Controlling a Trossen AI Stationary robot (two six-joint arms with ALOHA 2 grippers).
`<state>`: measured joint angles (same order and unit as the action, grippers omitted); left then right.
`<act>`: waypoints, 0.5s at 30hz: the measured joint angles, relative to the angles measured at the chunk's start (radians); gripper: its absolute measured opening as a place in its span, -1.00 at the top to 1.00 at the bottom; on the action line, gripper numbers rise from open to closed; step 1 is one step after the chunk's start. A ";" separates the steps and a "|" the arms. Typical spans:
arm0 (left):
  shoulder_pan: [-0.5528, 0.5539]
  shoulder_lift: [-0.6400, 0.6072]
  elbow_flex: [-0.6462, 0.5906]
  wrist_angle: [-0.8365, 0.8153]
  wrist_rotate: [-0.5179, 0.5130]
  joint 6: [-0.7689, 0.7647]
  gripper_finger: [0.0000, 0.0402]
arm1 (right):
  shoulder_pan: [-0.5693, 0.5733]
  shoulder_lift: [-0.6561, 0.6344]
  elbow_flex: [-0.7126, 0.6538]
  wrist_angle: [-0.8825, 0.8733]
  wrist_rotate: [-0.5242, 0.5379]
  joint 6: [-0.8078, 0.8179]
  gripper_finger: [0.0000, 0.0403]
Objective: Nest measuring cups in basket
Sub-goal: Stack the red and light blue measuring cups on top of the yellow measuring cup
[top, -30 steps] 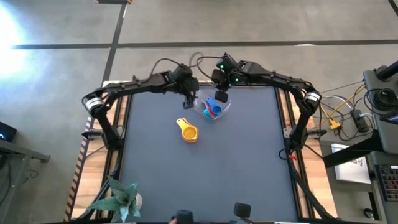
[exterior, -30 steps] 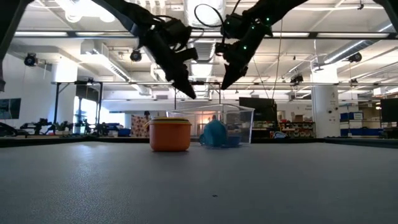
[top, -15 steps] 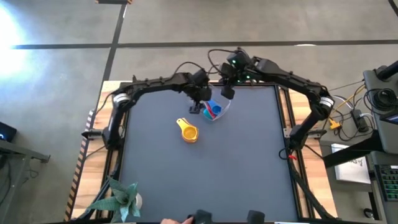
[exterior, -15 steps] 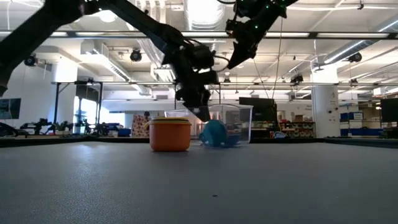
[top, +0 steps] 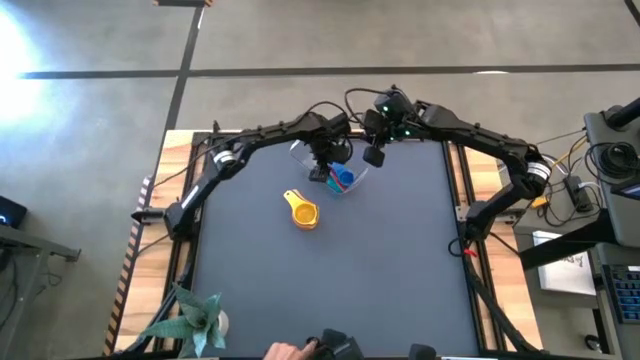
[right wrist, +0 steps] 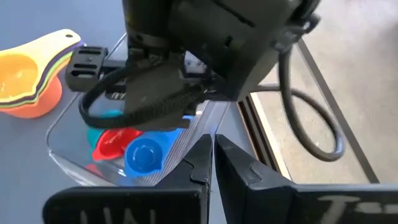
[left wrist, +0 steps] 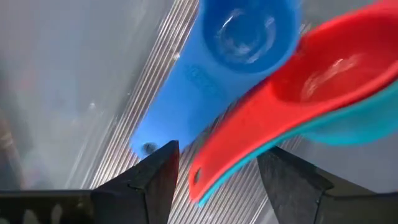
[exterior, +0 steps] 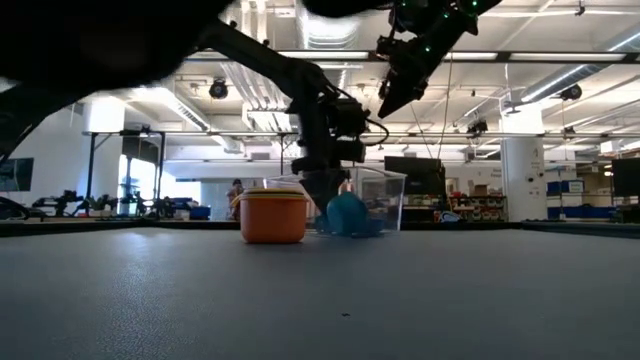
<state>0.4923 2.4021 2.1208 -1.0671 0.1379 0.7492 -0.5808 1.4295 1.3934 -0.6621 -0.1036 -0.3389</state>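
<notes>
The clear basket stands near the table's far edge. In it lie a blue cup, and a red cup nested in a light blue cup. My left gripper is open and reaches down into the basket; its fingers stand on either side of the red handle's end, apart from it. My right gripper is shut and hangs high above the basket's right side. An orange cup stacked with yellow, purple and green ones rests on the table near the basket.
The cup stack sits on the table left of and nearer than the basket, close to it. A plant stands at the near left corner. The table's middle and near right part are bare grey surface.
My left gripper has moved toward the right and come down from above the basket's left rim into the basket. My right gripper has risen and drawn away toward the table's right. The cups and basket have stayed put.
</notes>
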 joint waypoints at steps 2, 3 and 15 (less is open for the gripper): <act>-0.001 0.027 0.039 -0.030 -0.017 -0.004 0.01 | 0.000 -0.011 -0.016 0.004 0.000 -0.008 0.96; -0.001 0.040 0.058 -0.045 -0.017 -0.009 0.02 | 0.000 -0.016 -0.022 0.007 0.000 -0.010 0.96; 0.002 0.089 0.187 -0.105 -0.025 -0.077 0.88 | 0.000 -0.051 -0.028 0.017 0.001 -0.012 0.96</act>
<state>0.4944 2.4908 2.3079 -1.1721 0.1125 0.6718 -0.5808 1.3787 1.3651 -0.6453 -0.1028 -0.3511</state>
